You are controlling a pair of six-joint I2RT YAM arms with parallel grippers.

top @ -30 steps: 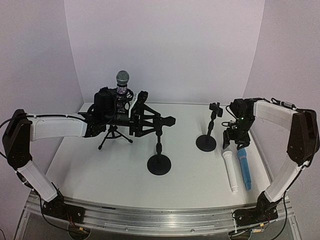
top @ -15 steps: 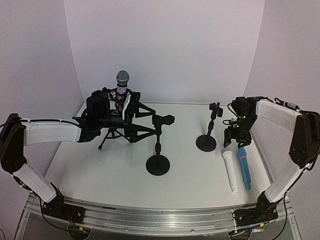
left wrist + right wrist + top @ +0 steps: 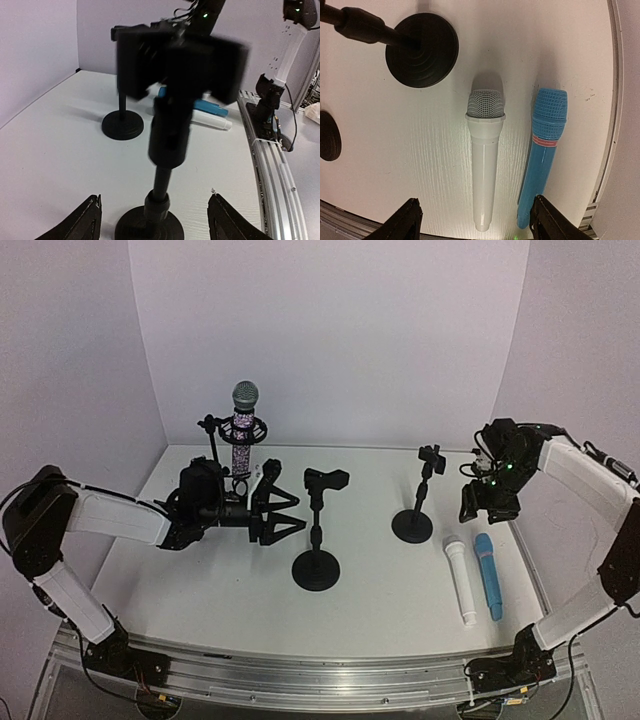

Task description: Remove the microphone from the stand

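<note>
Microphone [image 3: 245,412] upright in its stand [image 3: 212,443], far left of the counter [image 3: 380,580].
Your left claw [image 3: 298,515] stands open and empty just left of the middle stand [image 3: 317,530], nearer than the microphone; your right claw [image 3: 475,210] hangs open above the white microphone [image 3: 485,165] and blue microphone [image 3: 545,150] lying at right.

Bright, even light; the near stand [image 3: 167,132] blurs close up.

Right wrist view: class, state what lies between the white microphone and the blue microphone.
Nothing but a bare strip of white table; the white microphone and the blue microphone lie side by side, apart. The right wrist view shows this.
</note>
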